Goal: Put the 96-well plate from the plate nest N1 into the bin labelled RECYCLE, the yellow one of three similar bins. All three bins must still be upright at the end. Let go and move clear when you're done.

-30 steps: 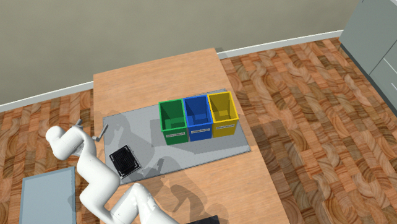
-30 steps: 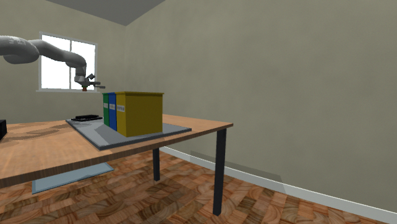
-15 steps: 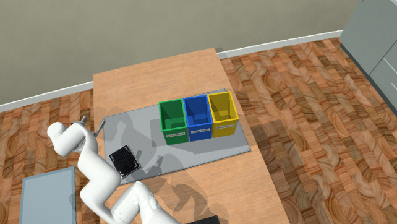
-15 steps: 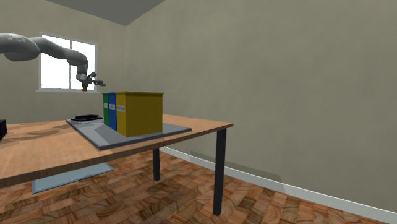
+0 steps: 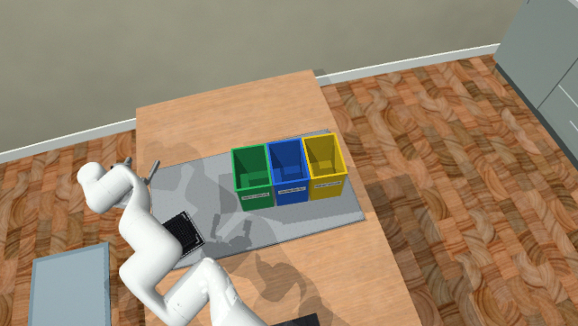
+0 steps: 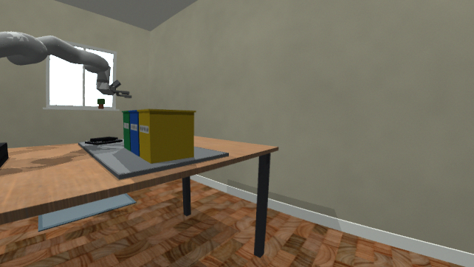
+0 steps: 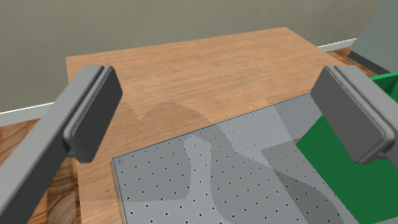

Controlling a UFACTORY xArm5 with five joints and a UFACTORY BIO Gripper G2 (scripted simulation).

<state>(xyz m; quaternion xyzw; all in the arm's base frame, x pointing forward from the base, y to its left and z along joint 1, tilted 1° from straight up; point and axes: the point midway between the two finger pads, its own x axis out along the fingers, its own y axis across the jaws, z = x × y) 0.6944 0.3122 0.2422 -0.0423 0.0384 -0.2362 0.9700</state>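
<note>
The dark 96-well plate sits in the black nest at the left end of the grey board, partly hidden by the arm in the top view. The yellow bin stands upright at the right of the row, beside the blue bin and the green bin, both upright. My gripper is open, with nothing between its fingers. It hangs high above the board's far left corner, away from the plate. The plate is not in the wrist view.
The bins stand close together on the grey perforated board. A black object shows at the frame edge, nearer the arm's base. The wall rises behind the table.
</note>
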